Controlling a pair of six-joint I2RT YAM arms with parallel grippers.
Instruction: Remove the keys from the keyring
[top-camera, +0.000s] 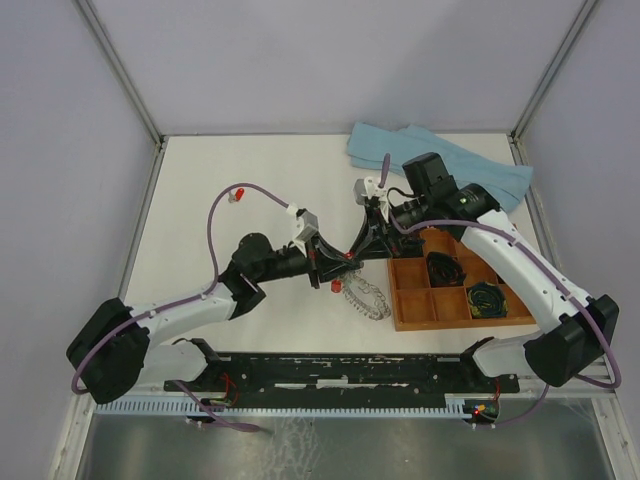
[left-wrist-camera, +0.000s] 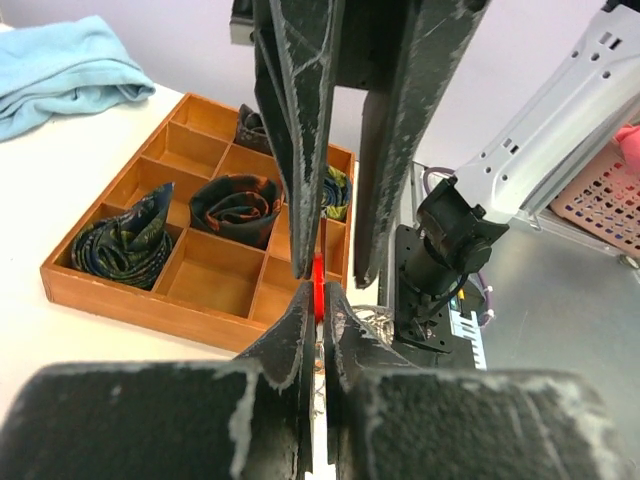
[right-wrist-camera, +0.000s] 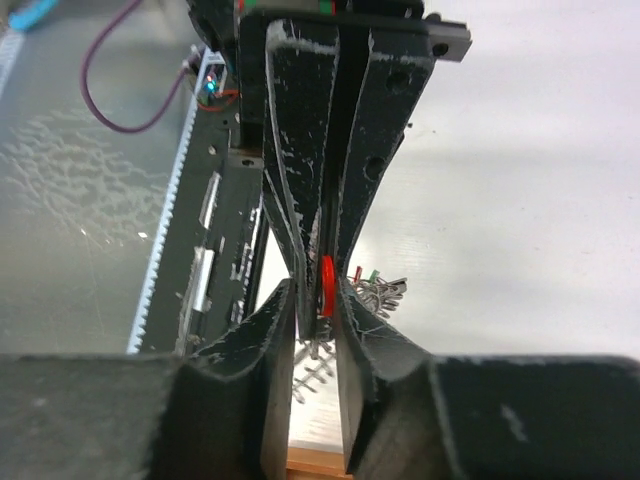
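The tray (top-camera: 450, 323) is matt wood, the keyring (top-camera: 365, 298) shiny metal, the red key (right-wrist-camera: 327, 285) glossy plastic.

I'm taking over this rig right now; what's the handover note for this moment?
Left gripper: shut on a red key.
Right gripper: open, flanking that key.
Keyring: hanging in the air, more keys on it.
Done: one key pinched; whether it is off the ring cannot be told.
Left: free it if still on, then the others.
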